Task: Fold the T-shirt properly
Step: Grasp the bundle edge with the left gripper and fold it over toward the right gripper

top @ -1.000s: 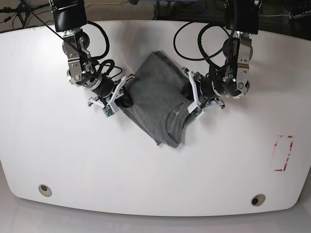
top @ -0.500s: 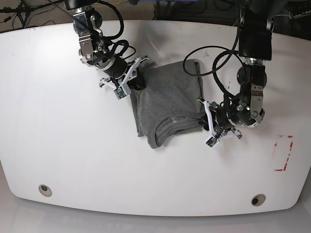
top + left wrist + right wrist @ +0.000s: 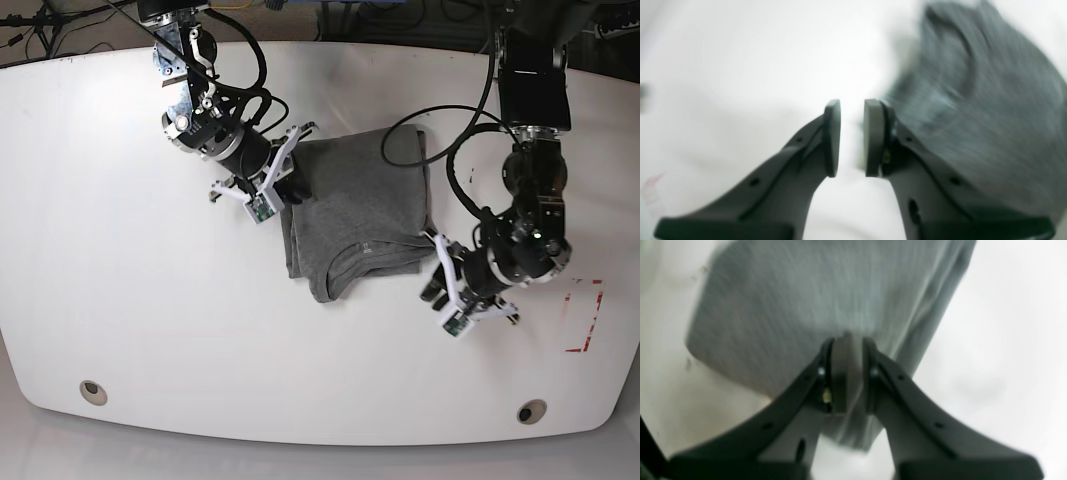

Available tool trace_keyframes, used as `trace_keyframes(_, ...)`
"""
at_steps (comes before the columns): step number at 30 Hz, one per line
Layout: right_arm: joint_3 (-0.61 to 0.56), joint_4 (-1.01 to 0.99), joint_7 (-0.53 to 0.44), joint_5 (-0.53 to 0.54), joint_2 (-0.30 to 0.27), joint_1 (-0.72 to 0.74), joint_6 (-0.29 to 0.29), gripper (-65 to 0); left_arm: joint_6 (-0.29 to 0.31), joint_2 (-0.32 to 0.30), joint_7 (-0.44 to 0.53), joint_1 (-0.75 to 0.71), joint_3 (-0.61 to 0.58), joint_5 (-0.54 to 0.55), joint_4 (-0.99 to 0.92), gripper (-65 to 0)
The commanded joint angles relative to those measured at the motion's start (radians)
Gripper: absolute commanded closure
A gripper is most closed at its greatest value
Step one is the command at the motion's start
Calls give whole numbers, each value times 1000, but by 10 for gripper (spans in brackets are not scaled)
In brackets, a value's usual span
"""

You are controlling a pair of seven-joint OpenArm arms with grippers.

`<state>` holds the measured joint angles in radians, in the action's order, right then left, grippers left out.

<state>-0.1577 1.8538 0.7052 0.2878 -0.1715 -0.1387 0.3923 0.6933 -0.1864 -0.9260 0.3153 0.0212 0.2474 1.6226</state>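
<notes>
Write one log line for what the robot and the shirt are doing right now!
T-shirt: partly folded on table | right gripper: almost shut, empty, above T-shirt edge | left gripper: slightly open, empty, beside T-shirt

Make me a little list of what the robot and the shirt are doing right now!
T-shirt: grey, folded up, lying on the white table
Right gripper: almost shut, empty, above the T-shirt's edge
Left gripper: open a little, nothing between its jaws, just beside the T-shirt
Table mark: red outline near one edge
</notes>
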Motion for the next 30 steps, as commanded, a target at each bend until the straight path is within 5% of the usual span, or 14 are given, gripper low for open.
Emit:
trace_keyframes(1,4,28,12,6,-4,64,-2,-125,-5,-12,14,22,87,2,34,-101)
trace_keyframes(7,0,-15,32,8,-4,162,-2,-323,-5,-12,14,-23,256,2,23,-110)
trace_keyframes(14,-16,-159,32,9,17,290,-2,-484,-4,-6,-46,-81,366,50,-9,-292)
trace_keyframes(18,-6,-273,32,8,51,362,0,-488,-4,-6,-69,-110,446,120,-32,-335)
trace_keyframes(30,4,-507,12,14,126,525,7,-488,-11,28,-21,-106,468,264,-258,-311)
